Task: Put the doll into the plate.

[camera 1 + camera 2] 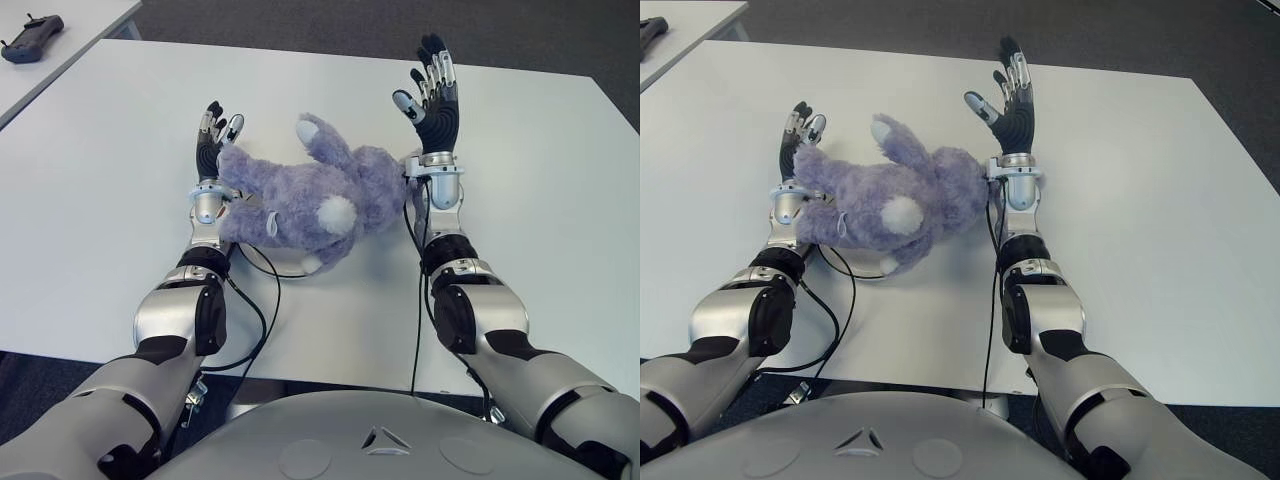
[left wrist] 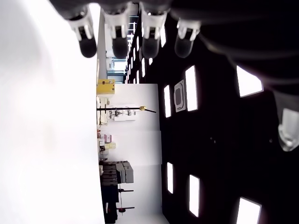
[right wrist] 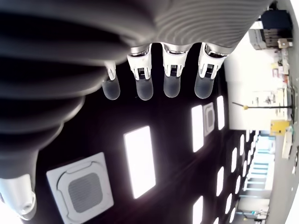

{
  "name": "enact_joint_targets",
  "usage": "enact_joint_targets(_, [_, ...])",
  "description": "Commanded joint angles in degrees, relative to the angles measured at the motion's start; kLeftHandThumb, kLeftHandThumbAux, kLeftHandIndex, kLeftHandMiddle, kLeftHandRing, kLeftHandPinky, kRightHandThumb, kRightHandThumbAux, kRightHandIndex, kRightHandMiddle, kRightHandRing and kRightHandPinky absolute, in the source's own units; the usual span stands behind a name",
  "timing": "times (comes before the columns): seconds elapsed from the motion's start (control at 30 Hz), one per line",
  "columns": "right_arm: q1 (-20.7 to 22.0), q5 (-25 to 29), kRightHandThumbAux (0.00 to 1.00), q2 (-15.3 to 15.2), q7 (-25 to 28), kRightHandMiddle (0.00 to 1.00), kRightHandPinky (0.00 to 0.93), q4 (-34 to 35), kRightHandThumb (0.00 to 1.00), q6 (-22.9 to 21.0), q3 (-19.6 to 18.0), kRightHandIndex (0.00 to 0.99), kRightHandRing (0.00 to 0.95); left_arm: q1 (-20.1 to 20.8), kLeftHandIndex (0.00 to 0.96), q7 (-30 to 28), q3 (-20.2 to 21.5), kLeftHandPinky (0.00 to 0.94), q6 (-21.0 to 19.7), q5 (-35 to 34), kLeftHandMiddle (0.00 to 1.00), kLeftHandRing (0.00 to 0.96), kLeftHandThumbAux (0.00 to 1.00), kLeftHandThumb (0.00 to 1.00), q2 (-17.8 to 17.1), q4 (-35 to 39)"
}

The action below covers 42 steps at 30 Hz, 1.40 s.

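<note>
Eye views: we are seeing the purple plush doll [image 1: 318, 200] lying on the white table [image 1: 520, 200] between our wrists, covering a plate [image 1: 290, 268] of which only a rim sliver shows. Left hand [image 1: 212, 135] and right hand [image 1: 432, 95] are both flanking it, palms inward.

Wrist views: fingers on each hand are splayed, grasping nothing.

Judgement: placement appears done; next we are simply drawing the arms clear.

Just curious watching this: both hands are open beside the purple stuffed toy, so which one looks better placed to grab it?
Probably the left hand: the toy lies against its wrist and palm. The right hand reaches past it. Both hold nothing.
</note>
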<state>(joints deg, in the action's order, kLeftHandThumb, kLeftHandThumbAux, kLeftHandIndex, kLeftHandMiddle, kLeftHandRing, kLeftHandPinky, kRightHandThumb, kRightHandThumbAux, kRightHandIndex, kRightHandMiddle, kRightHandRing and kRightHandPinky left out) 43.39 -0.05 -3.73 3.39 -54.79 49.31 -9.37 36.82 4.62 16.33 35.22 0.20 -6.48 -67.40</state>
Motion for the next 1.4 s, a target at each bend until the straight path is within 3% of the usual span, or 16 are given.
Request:
enact_joint_targets(0.03, [0.6, 0.6, 0.59, -1.1, 1.4, 0.019, 0.0, 1.5, 0.0, -0.2, 0.8, 0.019, 0.0, -15.7, 0.012, 1.2, -0.7, 0.0, -1.3, 0.6, 0.022, 0.0, 0.442, 0.0, 4.9, -8.5])
enact_joint_targets(0.43, [0.8, 0.5, 0.559, -1.7, 0.6, 0.027, 0.0, 2.5, 0.0, -0.7, 0.8, 0.027, 0.0, -15.7, 0.018, 1.2, -1.2, 0.0, -1.6, 0.7, 0.023, 0.0, 0.445, 0.0, 4.7, -8.6])
enact_joint_targets(1.4, [3.5, 3.3, 0.591, -1.9, -3.3, 0.052, 0.0, -9.3, 0.0, -1.6, -3.8, 0.043, 0.008, -16.2, 0.005, 1.1, -1.4, 0.0, -1.3, 0.7, 0.01, 0.0, 0.426, 0.0, 3.7, -8.4])
